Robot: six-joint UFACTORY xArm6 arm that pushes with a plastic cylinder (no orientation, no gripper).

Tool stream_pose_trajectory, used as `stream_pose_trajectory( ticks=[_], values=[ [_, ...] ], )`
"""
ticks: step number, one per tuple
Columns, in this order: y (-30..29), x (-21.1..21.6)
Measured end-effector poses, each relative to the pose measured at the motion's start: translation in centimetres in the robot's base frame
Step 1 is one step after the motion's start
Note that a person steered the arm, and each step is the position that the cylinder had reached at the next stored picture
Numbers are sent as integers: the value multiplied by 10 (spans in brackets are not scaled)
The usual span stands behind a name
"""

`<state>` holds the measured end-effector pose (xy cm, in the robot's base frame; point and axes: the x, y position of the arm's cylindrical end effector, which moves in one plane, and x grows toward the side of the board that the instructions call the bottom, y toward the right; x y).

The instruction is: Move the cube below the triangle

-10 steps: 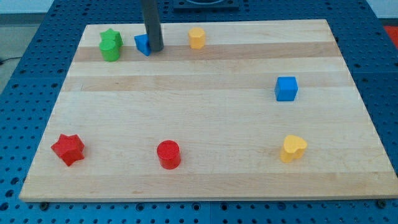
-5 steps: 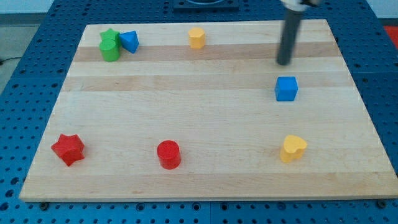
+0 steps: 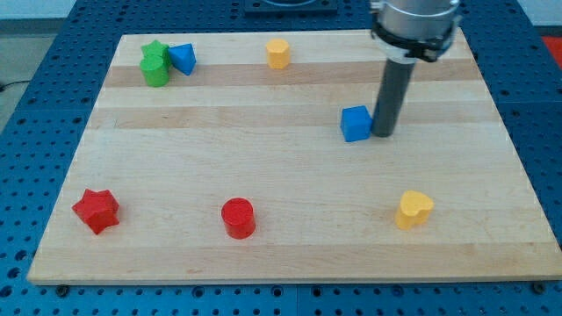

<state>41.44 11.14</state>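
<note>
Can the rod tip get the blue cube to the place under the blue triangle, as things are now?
Probably yes. My tip sits against the blue cube on its right side, and no block lies on the board between it and the spot below the blue triangle.

No readable txt, labels, nos. or signs anywhere: blocks, board & rod all unmarked.
</note>
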Motion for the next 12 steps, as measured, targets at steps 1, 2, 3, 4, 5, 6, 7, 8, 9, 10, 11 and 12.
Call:
stream_pose_trajectory(
  ticks=[1,2,3,4,5,6,7,8,9,10,11,12],
  values=[
    [-42,-17],
    [-89,-13],
    [-24,7],
    [-113,56],
    [-120,21],
    [-74,7],
    [-88,-46],
    [-89,-79],
    [-99,-85],
    [-158,-75],
    [-196,-87],
    [-196,-104]
  ],
)
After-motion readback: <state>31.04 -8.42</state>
